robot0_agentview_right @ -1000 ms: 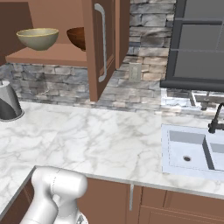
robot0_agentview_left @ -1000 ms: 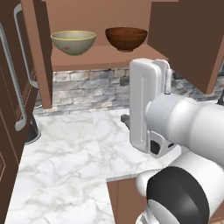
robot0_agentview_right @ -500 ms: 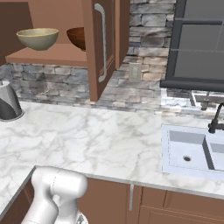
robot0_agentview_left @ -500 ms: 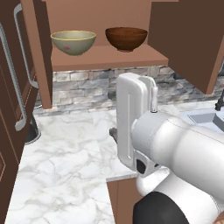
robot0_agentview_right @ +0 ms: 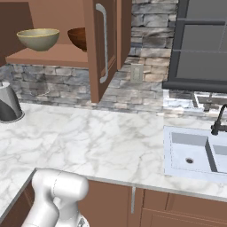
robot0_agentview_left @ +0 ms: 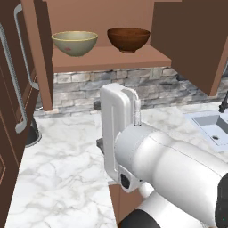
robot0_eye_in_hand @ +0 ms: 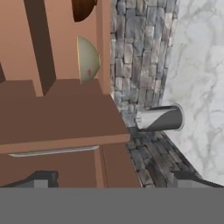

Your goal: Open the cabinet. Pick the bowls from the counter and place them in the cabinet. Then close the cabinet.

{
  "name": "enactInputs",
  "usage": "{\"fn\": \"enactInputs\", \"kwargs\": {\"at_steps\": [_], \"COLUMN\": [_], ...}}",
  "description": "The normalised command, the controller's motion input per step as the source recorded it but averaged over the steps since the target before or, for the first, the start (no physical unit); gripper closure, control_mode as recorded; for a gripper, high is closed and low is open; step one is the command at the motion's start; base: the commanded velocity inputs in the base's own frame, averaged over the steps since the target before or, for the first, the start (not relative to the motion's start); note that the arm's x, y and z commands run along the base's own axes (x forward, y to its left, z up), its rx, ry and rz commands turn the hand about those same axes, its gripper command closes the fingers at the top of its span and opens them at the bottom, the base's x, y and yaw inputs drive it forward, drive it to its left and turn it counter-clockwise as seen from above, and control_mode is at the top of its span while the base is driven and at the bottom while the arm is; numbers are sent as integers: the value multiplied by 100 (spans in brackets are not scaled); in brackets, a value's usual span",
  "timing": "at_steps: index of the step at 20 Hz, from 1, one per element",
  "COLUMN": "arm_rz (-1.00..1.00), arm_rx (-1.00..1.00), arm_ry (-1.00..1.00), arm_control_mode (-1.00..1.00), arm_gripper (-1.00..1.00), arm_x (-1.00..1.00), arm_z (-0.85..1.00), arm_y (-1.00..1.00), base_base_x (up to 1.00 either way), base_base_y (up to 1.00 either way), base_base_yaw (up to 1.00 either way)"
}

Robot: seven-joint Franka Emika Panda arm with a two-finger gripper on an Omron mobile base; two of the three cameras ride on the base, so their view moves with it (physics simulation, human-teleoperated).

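The cabinet stands open, both doors swung out. On its shelf sit the bowls: the pale beige one on the left and the dark wooden one on the right. From the right base view the beige bowl shows whole, while the wooden bowl is partly hidden by the open door. My gripper is open with nothing between its fingers. It hovers over the counter, below and in front of the shelf. In the rolled hand view it faces a cabinet door's handle and the beige bowl.
A metal kettle-like pot stands on the counter at the left by the stone wall, and the hand view catches this pot too. A sink with a dark tap lies at the right, under a black-framed window. A tall dark door borders the left.
My hand has swung left and lower over the counter, nearer the left base camera. The bowls and both doors have stayed put, and the gripper has stayed open.
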Motion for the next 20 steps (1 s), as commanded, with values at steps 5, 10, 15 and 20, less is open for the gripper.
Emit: {"fn": "enactInputs", "kwargs": {"at_steps": [5,10,15,20], "arm_rz": [0,0,-1,-9], "arm_rx": [0,0,0,0], "arm_ry": [-3,0,-1,-3], "arm_control_mode": [-100,-100,-100,-100], "arm_gripper": [-100,-100,-100,-100], "arm_x": [0,3,26,27], "arm_z": [-1,-1,-2,-7], "arm_y": [43,39,8,0], "base_base_x": [0,0,0,0], "base_base_y": [0,0,0,0], "base_base_yaw": [0,0,0,0]}}
